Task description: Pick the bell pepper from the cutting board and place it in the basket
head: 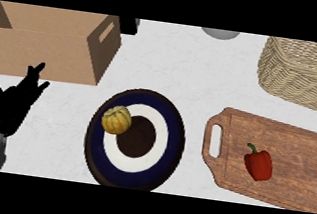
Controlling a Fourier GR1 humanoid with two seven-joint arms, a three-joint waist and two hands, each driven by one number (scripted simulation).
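Observation:
A red bell pepper (258,163) with a green stem lies on the wooden cutting board (298,147) at the right. The wicker basket (307,78) stands at the far right, behind the board. My left hand (9,99) rests at the left edge, open with fingers up, far from the pepper. My right hand shows only its fingertips, at the right edge in front of the basket.
A dark blue and white plate (163,150) in the middle carries a small yellow squash (117,119). A cardboard box (43,41) stands at the back left. A grey round object (221,33) sits at the back edge.

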